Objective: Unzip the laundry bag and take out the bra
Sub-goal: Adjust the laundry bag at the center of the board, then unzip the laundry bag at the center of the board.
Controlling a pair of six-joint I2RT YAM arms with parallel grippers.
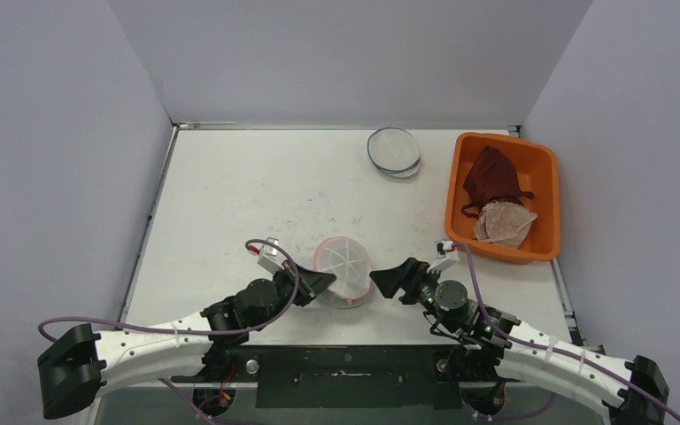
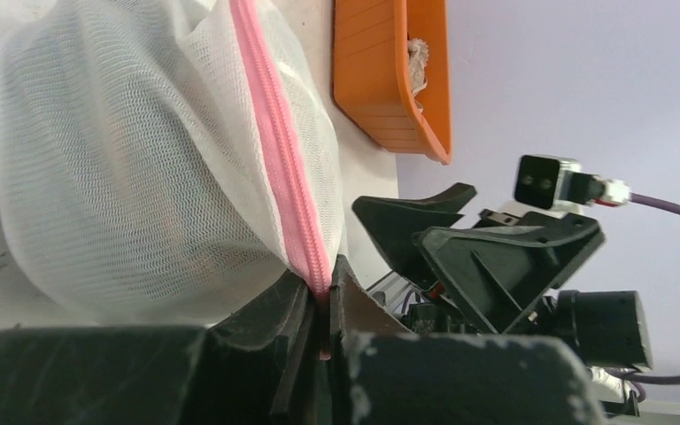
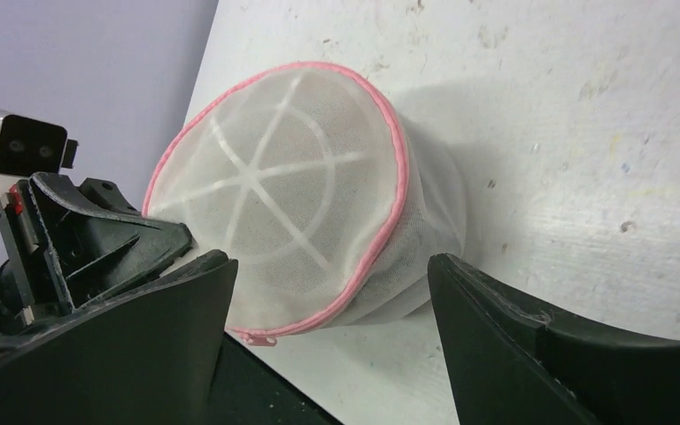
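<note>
A round white mesh laundry bag (image 1: 343, 269) with a pink zipper (image 2: 276, 159) sits near the table's front edge, tilted on its side. My left gripper (image 1: 317, 283) is shut on the bag's pink zipper edge (image 2: 317, 274), at the bag's left side. My right gripper (image 1: 390, 282) is open just right of the bag (image 3: 301, 212), its fingers apart on either side of the bag's lower edge. The pink zipper pull (image 3: 261, 338) hangs at the bag's bottom near the right gripper's left finger. The bra inside cannot be made out through the mesh.
An orange bin (image 1: 544, 177) at the right back holds a dark red garment (image 1: 491, 175) and a pale one (image 1: 505, 223). A second flat mesh bag (image 1: 394, 150) lies at the back centre. Walls enclose the table on three sides.
</note>
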